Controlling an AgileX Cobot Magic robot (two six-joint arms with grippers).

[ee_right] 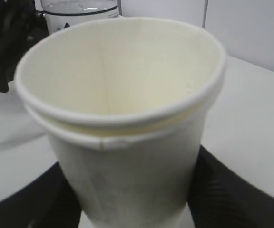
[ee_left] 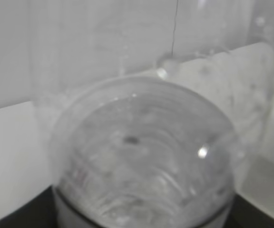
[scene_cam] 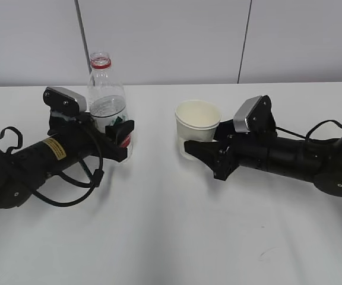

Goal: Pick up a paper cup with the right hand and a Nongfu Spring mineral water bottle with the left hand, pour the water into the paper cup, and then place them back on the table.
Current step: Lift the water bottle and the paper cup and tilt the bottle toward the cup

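The Nongfu Spring mineral water bottle [scene_cam: 107, 98] stands upright and uncapped on the table [scene_cam: 171, 237], with water [scene_cam: 107, 111] in it. My left gripper [scene_cam: 122, 141] is shut on its labelled lower part. The bottle fills the left wrist view [ee_left: 141, 152], with the gripper [ee_left: 141, 216] hugging it at the bottom corners. The paper cup [scene_cam: 198, 119] is upright and looks dry inside. My right gripper [scene_cam: 202, 153] is shut on its lower half. In the right wrist view the cup [ee_right: 122, 95] sits between the black fingers [ee_right: 232, 190] of the gripper [ee_right: 134, 202]. The bottle [ee_right: 80, 12] shows behind it.
The left arm's looped black cables [scene_cam: 76, 190] hang from it at the left. A grey panelled wall [scene_cam: 171, 35] runs along the table's far edge. About a hand's width of bare tabletop separates bottle and cup.
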